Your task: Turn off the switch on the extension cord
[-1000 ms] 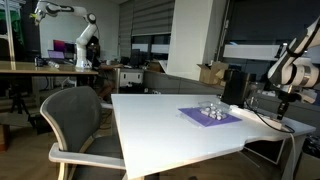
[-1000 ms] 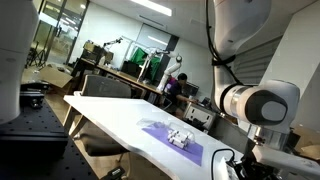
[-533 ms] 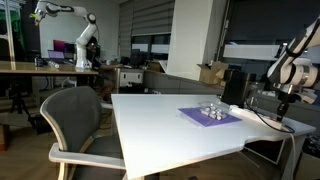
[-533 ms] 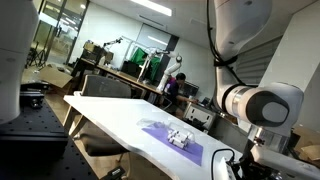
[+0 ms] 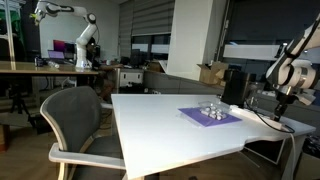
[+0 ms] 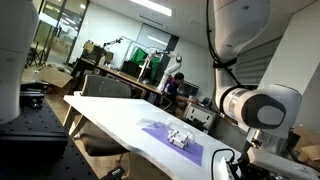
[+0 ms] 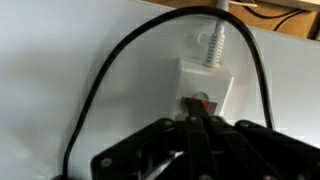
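In the wrist view the white extension cord (image 7: 205, 85) lies on the white table, its end toward me, with a white cable (image 7: 215, 40) leaving its far end. An orange-red switch (image 7: 197, 102) sits on its near part. My gripper (image 7: 197, 120) is shut, with the fingertips pressed together right at the switch; I cannot tell if they touch it. In an exterior view the gripper (image 5: 283, 102) hangs over the table's far right end above the strip (image 5: 265, 119). In an exterior view the gripper (image 6: 262, 152) is low at the right, and the strip is partly in sight.
A black cable (image 7: 110, 70) loops around the strip. A purple mat (image 5: 210, 115) with small shiny objects lies on the white table (image 5: 170, 125); it also shows in an exterior view (image 6: 170, 138). A grey office chair (image 5: 75, 120) stands at the table's left side.
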You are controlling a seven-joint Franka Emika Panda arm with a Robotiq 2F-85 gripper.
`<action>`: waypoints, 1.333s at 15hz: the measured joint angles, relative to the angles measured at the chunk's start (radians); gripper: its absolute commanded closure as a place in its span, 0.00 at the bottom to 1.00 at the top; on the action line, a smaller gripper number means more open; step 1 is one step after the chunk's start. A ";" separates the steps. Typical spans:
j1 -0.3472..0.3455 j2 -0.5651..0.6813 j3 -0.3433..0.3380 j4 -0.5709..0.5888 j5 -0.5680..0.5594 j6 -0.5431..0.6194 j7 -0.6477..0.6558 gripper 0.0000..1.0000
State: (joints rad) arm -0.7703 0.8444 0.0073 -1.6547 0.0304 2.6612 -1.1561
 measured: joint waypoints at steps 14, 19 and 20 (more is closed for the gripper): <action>-0.020 0.091 0.000 0.218 0.069 -0.278 0.008 1.00; -0.027 0.101 0.013 0.254 0.098 -0.316 -0.003 1.00; -0.027 0.089 0.019 0.249 0.099 -0.316 -0.004 1.00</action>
State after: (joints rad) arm -0.7970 0.9335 0.0267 -1.4056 0.1298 2.3456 -1.1597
